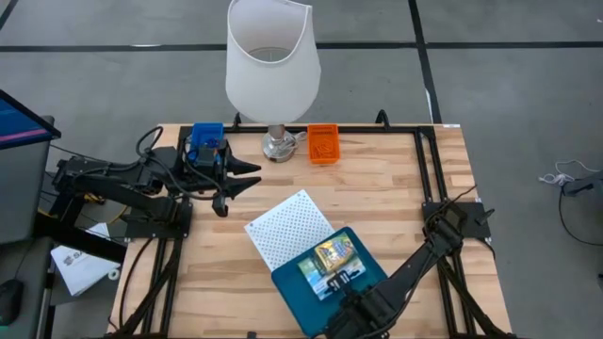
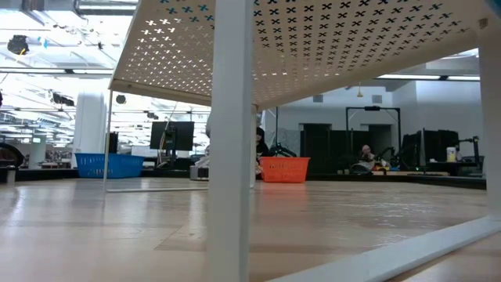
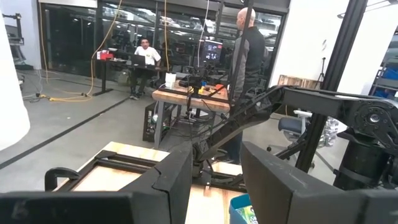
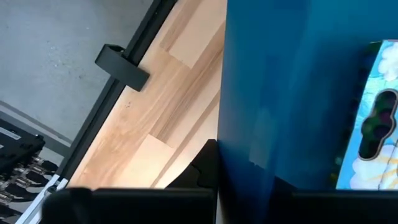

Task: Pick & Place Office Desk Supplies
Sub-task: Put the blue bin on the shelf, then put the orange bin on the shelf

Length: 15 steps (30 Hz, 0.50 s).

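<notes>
A blue tray [image 1: 300,282] lies on a raised white perforated stand near the wooden table's front edge and carries two colourful printed boxes [image 1: 336,252] [image 1: 316,273]. My right gripper [image 1: 345,303] is shut and points down over the tray's near part. In the right wrist view the tray [image 4: 286,93] fills the picture's right half, with one box [image 4: 380,124] at its edge. My left gripper [image 1: 243,181] hangs raised and level at the far left, open, nothing between its fingers [image 3: 177,180]. No rubber bands or rings show. My right gripper comes at the blue tray from above, pointing down. One dark finger [image 4: 202,169] shows just outside the tray's edge [image 4: 222,124], and the blue surface covers the place of the other finger. I cannot tell whether the gripper touches the tray.
The white perforated panel [image 1: 288,231] is the top of a raised stand, partly under the tray; the low view looks out from under it. A big white lamp [image 1: 273,66], an orange basket [image 1: 323,144] and a blue box [image 1: 207,137] stand along the far edge. Bare wood [image 1: 405,198] lies at the right.
</notes>
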Available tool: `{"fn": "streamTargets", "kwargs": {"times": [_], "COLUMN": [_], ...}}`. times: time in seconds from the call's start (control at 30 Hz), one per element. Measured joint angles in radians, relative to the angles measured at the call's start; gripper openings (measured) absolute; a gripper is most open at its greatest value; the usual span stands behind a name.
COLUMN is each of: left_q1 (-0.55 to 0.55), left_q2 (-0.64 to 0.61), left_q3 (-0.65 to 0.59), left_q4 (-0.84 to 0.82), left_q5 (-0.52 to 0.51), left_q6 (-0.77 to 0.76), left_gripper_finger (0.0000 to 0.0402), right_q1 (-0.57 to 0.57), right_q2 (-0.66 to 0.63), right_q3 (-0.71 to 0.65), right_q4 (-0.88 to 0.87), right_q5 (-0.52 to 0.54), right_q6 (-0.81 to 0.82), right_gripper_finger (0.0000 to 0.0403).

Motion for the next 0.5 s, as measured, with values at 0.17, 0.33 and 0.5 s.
{"fn": "streamTargets", "kwargs": {"times": [0.17, 0.33, 0.5], "left_q1": [0.0, 0.0, 0.0], "left_q2": [0.0, 0.0, 0.0], "left_q3": [0.0, 0.0, 0.0], "left_q4": [0.0, -0.001, -0.001], "left_q5": [0.0, 0.001, 0.002], "left_q6": [0.0, 0.0, 0.001], "left_gripper_finger": [0.0131, 0.0131, 0.0131], "right_q1": [-0.002, -0.003, -0.019], "right_q2": [0.0, -0.001, -0.001], "right_q3": [0.0, 0.0, 0.0], "right_q4": [0.031, 0.043, 0.038], "right_q5": [-0.062, -0.077, -0.074], "right_q6": [-0.026, -0.026, -0.021], "right_gripper_finger": [0.0016, 0.0063, 0.0101]}}
